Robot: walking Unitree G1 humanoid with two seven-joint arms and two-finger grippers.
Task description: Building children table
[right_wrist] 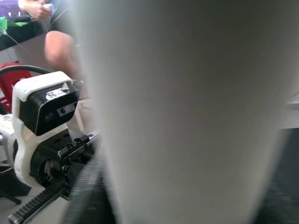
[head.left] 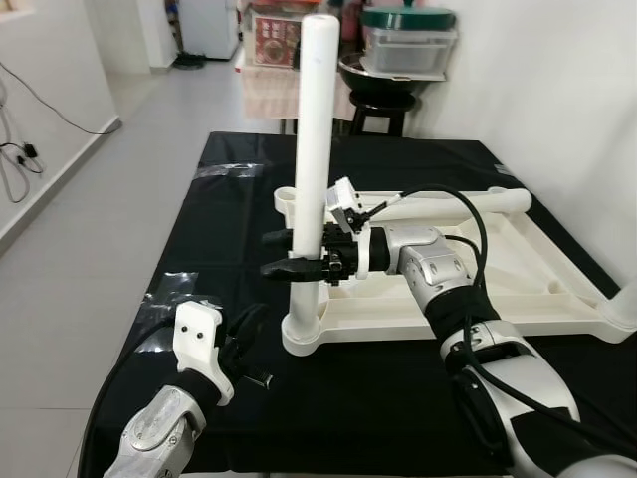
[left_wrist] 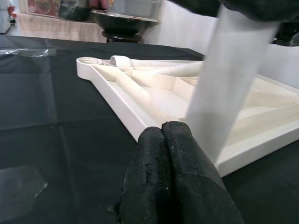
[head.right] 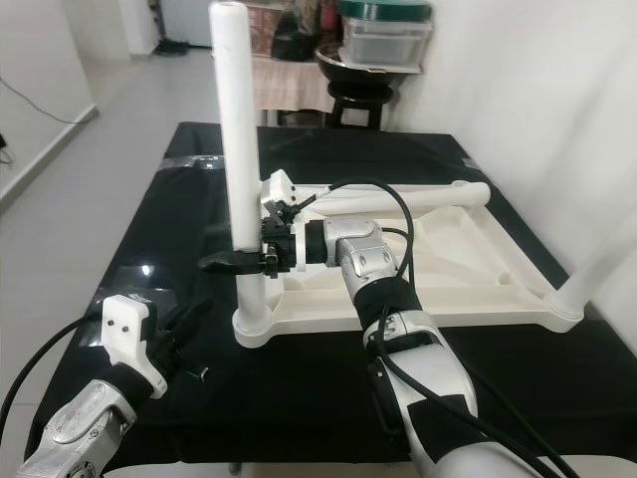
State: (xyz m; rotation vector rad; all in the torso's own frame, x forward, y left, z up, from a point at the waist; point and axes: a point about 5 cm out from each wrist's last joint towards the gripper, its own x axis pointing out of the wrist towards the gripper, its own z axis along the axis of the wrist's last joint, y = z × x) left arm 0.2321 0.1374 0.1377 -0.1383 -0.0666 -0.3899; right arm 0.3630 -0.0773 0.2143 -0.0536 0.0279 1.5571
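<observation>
An upturned white plastic tabletop [head.left: 518,289] lies on a black cloth-covered table [head.left: 398,398], its ribbed underside facing up like a shallow tray; across its far side rests a loose white tube leg [head.left: 468,204], lying flat. In the round socket at the tabletop's near left corner stands an upright white leg [head.left: 314,149], smooth and cylindrical, rising tall above the arms. The right gripper [head.left: 294,254] reaches in from the right and clamps this upright leg low on its shaft, one black finger on either side. The left gripper [left_wrist: 173,182] hovers over the black cloth just short of that corner, its two rough black fingers pressed together on nothing. Clear plastic wrap [head.left: 224,171] lies crinkled on the cloth at the left. Beyond the table stands a black stool [head.left: 383,105] bearing a lidded container [head.left: 408,40].
</observation>
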